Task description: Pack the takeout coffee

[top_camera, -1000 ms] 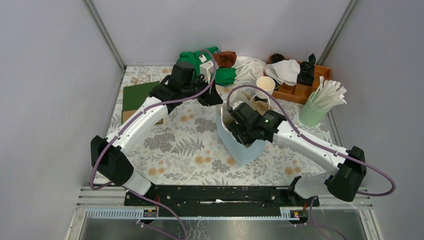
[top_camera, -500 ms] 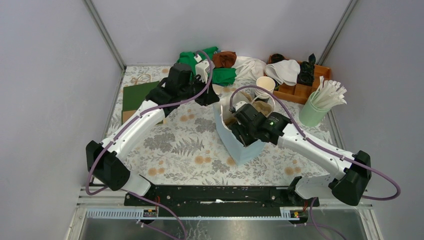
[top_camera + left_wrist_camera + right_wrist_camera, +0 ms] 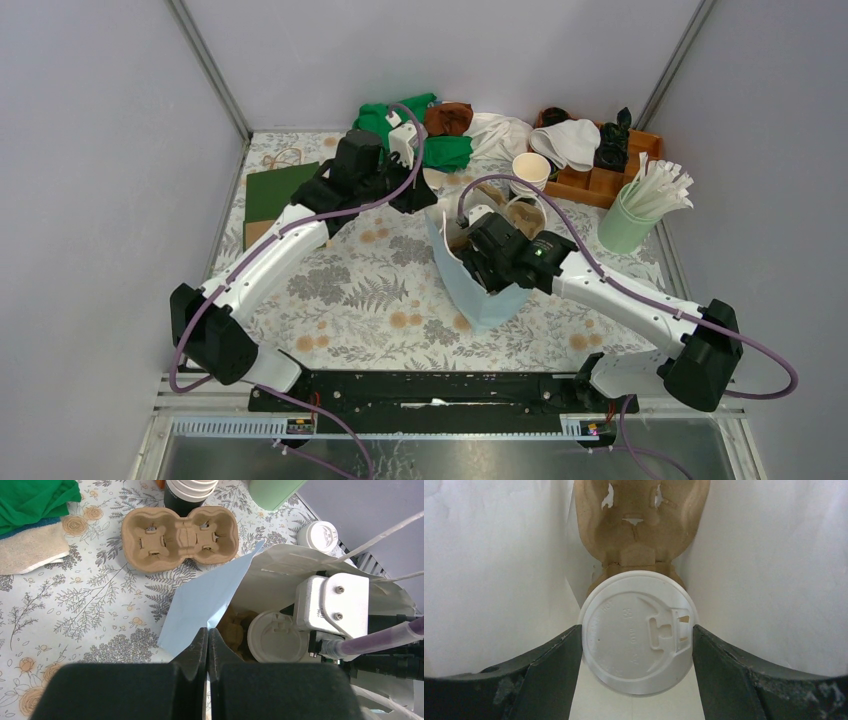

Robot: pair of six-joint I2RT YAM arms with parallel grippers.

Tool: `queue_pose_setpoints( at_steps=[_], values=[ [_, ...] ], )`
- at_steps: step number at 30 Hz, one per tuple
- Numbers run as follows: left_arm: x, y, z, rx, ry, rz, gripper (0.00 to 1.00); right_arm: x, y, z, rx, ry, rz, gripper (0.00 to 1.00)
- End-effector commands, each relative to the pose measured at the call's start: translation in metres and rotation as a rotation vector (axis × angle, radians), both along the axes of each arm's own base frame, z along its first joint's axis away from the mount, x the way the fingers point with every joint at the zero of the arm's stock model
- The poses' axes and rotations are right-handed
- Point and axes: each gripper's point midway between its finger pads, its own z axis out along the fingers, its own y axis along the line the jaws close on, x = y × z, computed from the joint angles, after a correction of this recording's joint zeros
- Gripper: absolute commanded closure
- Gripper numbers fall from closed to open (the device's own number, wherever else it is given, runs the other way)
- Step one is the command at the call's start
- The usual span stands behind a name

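The takeout coffee point(image 3: 624, 610) is being held inside the pale blue paper bag point(image 3: 210, 595), which is standing near the middle of the worktop point(image 3: 350, 290). Its white lid is covering one end of a brown pulp tray point(image 3: 639, 525) in the bag. The right gripper point(image 3: 636, 640) is clasping the lid on both sides. The left gripper point(image 3: 207, 642) is pinching the bag's rim with its fingers pressed together (a second tray point(image 3: 180, 537) is lying outside, beside the bag).

The takeout coffee point(image 3: 624, 645) bears faint embossed lid lettering, too indistinct to read.
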Motion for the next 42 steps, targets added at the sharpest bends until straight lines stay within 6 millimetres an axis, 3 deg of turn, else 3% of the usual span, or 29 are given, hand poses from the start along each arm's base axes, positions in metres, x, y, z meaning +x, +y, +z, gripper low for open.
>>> queue_pose_setpoints(
  at_steps=[1,7,10,16,21,29,39,42],
  values=[
    [0.009,0.005,0.035,-0.056,-0.12,0.039,1.0,-0.034,-0.025,-0.028,-0.13,0.162,0.004,0.44],
    [0.01,0.006,0.042,-0.058,-0.143,0.043,1.0,-0.017,-0.014,0.003,-0.097,0.089,0.004,0.44],
    [0.01,0.006,0.046,-0.06,-0.154,0.043,1.0,-0.011,-0.009,0.013,-0.067,0.053,0.001,0.36],
    [0.008,0.005,0.052,-0.065,-0.174,0.025,1.0,-0.005,-0.003,0.026,-0.033,0.015,0.011,0.31],
    [0.007,0.004,0.054,-0.072,-0.177,0.015,1.0,-0.003,-0.001,0.034,-0.02,0.003,0.009,0.14],
    [0.005,0.003,0.058,-0.078,-0.185,0.003,1.0,0.005,0.006,0.05,0.009,-0.035,0.001,0.01],
    [0.001,0.001,0.06,-0.074,-0.192,-0.012,1.0,0.022,0.026,0.071,0.066,-0.074,-0.01,0.01],
    [0.001,0.001,0.058,-0.069,-0.19,-0.013,1.0,0.03,0.034,0.077,0.074,-0.088,-0.012,0.06]
  ],
)
